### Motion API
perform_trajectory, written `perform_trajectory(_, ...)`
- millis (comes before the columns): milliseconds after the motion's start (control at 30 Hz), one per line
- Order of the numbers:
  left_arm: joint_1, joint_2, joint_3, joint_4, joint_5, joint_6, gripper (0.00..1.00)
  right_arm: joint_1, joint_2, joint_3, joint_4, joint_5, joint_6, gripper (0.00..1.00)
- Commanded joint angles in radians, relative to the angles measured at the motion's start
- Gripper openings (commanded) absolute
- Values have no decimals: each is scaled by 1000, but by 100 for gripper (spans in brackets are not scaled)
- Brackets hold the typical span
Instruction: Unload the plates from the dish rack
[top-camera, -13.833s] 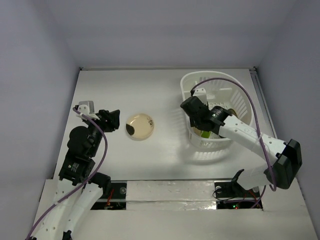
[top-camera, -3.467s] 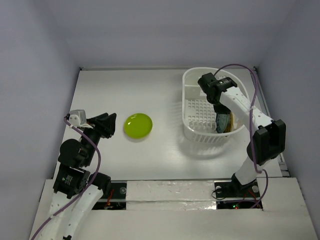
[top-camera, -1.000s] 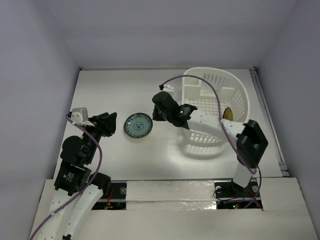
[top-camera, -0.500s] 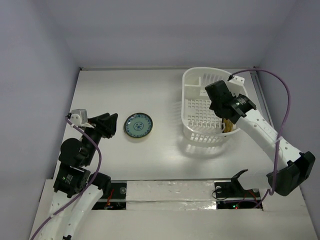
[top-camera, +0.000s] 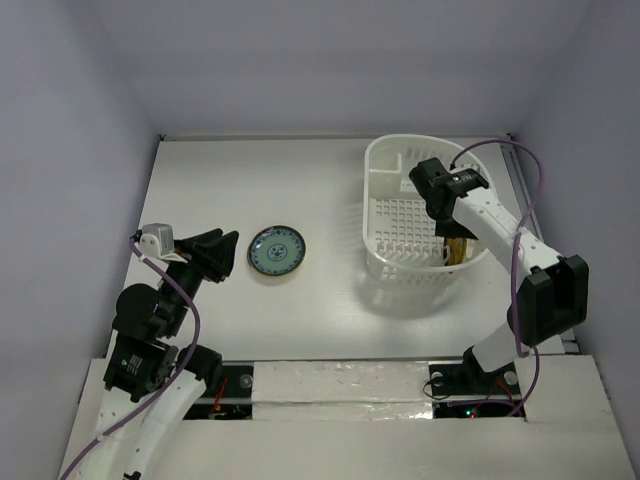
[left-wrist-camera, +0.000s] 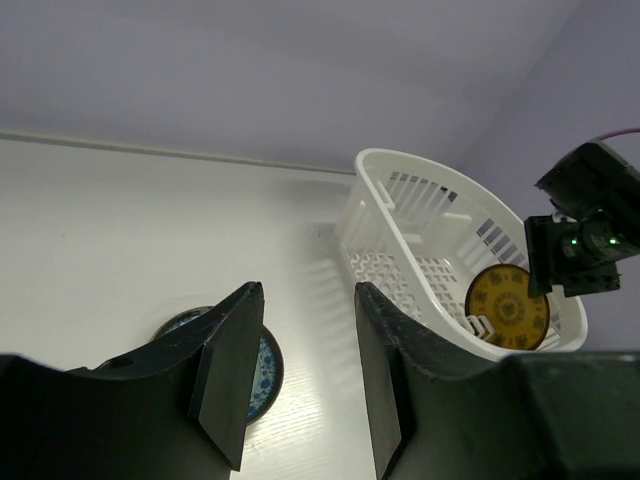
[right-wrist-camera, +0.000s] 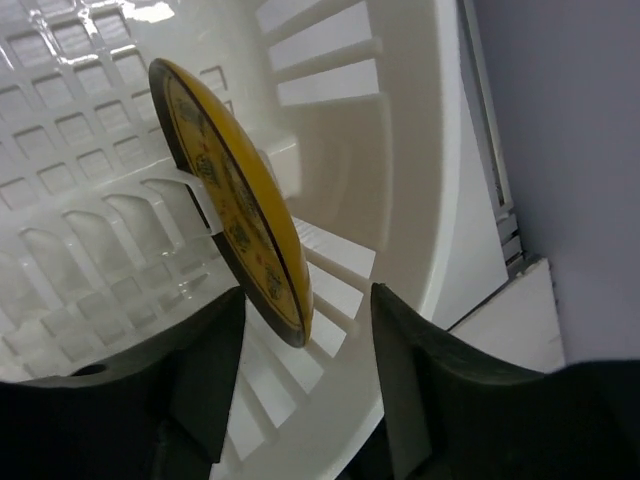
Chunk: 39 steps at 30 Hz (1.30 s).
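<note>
The white dish rack (top-camera: 425, 215) stands at the back right. The amber-yellow patterned plate (top-camera: 457, 247) stands on edge in its slots. My right gripper (top-camera: 448, 225) reaches down inside the rack. In the right wrist view it (right-wrist-camera: 307, 295) is open, a finger on each side of that plate's (right-wrist-camera: 235, 215) lower edge. The teal-blue patterned plate (top-camera: 277, 250) lies on the table at centre left. The beige, lime green and pale green plates are hidden. My left gripper (top-camera: 215, 250) is open and empty just left of the teal plate (left-wrist-camera: 262, 365).
The left wrist view shows the rack (left-wrist-camera: 450, 250), the amber plate (left-wrist-camera: 510, 308) in it and the right arm's wrist (left-wrist-camera: 585, 235). The rack's small inner compartment (top-camera: 385, 185) is at its back left. White walls enclose the table.
My right gripper left the teal plate on the table, swung back into the rack and now straddles the amber plate. My left arm shifted slightly.
</note>
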Motion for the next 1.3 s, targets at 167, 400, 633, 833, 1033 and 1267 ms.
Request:
perform_trajectory(167, -16, -14, 11, 52, 9, 1, 39, 0, 91, 67, -4, 38, -70, 36)
perform_trajectory(400, -25, -16, 11, 52, 6, 1, 39, 0, 132, 103, -35, 85, -95, 23)
perform_trajectory(633, -25, -9, 11, 58, 10, -1, 39, 0, 141, 139, -64, 110, -106, 2)
perform_trajectory(833, -25, -9, 11, 56, 9, -1, 39, 28, 161, 205, -113, 154, -112, 0)
perform_trajectory(1033, -25, -9, 9, 55, 6, -1, 39, 67, 210, 297, -161, 204, -121, 0)
perform_trajectory(1267, -25, -6, 9, 55, 6, -2, 39, 87, 241, 307, -161, 211, -129, 0)
